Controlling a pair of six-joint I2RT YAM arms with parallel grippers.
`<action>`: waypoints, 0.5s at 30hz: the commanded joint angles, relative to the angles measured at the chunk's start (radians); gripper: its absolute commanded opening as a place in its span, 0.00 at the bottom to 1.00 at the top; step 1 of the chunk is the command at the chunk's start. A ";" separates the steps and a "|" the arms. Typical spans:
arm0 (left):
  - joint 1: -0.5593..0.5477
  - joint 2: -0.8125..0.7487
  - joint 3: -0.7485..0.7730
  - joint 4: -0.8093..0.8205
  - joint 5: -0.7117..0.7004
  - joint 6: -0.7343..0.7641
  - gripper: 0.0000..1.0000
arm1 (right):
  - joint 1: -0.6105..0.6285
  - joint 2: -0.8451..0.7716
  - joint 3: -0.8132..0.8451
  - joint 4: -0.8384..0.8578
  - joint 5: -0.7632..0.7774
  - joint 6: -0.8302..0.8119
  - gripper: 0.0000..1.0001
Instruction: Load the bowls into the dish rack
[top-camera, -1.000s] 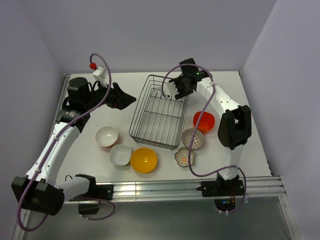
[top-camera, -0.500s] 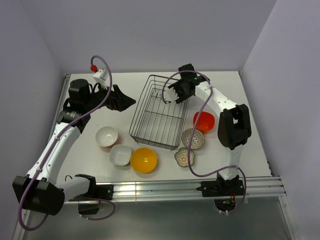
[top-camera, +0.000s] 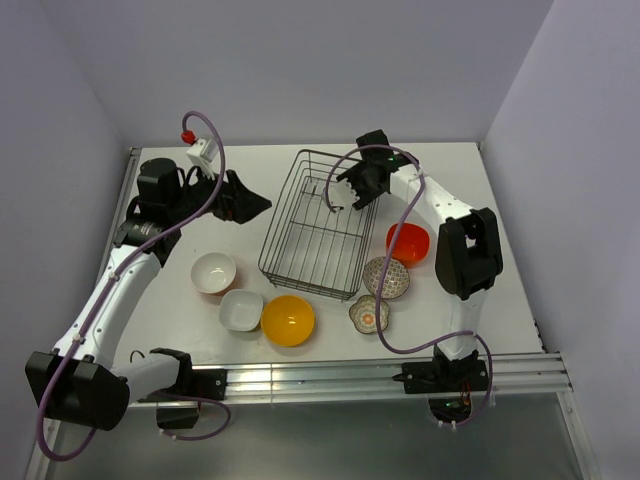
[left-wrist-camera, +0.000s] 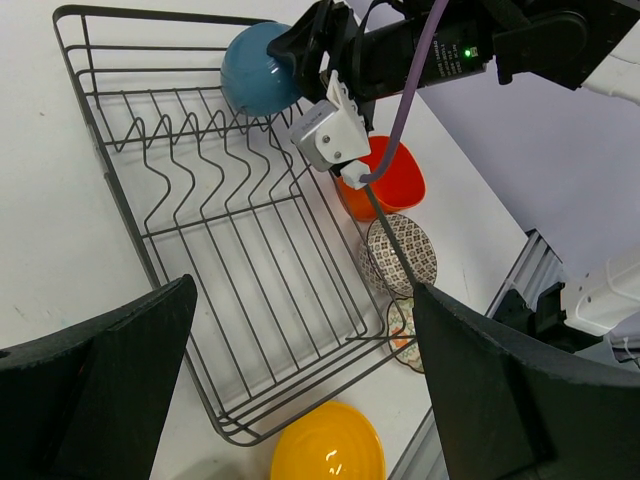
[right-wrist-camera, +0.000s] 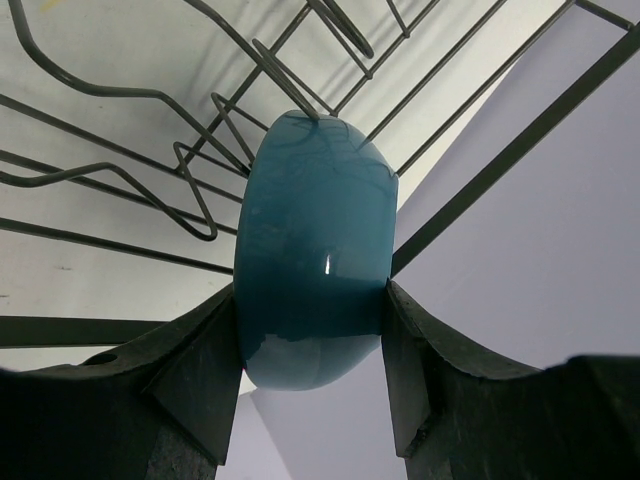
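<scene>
My claw hangs spread wide, one dark finger at each lower corner of my view, nothing between them. Below lies the dish rack on the white desk. At its far right corner the right claw grips the blue bowl on edge over the wire tines. Outside the rack's right side sit the red-orange bowl, nearer the patterned bowl, then the floral bowl, partly hidden. The yellow bowl sits just beyond the near end.
</scene>
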 joint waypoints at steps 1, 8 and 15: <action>0.006 0.000 -0.008 0.022 0.021 0.006 0.95 | 0.001 -0.041 0.022 -0.017 0.020 -0.045 0.00; 0.007 -0.012 -0.008 0.024 0.020 0.020 0.95 | 0.003 -0.067 -0.041 0.006 0.033 -0.092 0.00; 0.009 -0.012 -0.017 0.027 0.020 0.023 0.95 | 0.009 -0.061 -0.050 0.009 0.032 -0.108 0.00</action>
